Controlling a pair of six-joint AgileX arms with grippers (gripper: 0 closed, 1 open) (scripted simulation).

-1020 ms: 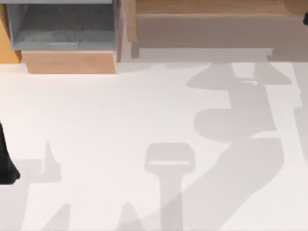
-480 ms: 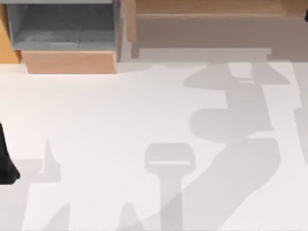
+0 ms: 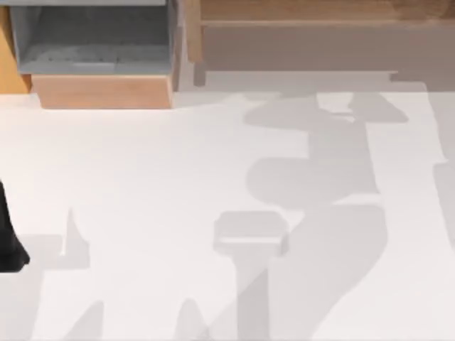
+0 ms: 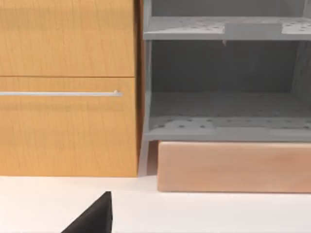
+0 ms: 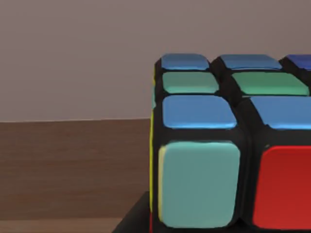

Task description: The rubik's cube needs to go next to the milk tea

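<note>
- Close up in the right wrist view, the rubik's cube [image 5: 228, 145]: black-edged, with blue and green squares on its upper face, a pale teal and a red square on the near face, and a thin yellow strip along its side edge.
- Beneath its lower corner, a dark shape [image 5: 133, 221] just touches the cube; whether this is part of the right gripper cannot be told, nor whether that gripper is spread or pinching.
- Behind the cube: a brown wooden surface [image 5: 73, 165] and a plain greyish wall [image 5: 73, 53].
- Left arm [image 3: 8, 238]: a dark part at the top view's left edge, above the white table [image 3: 142, 177]; its fingers' state cannot be told.
- Left wrist view: a black corner [image 4: 95, 218], an orange wooden cabinet [image 4: 68, 87] with a metal handle [image 4: 58, 93], and beside it a grey shelf unit [image 4: 223, 97] on a pale wooden base [image 4: 233, 167].
- Top view, far edge: the grey shelf unit [image 3: 92, 42], and to its right a long wooden shelf [image 3: 306, 28].
</note>
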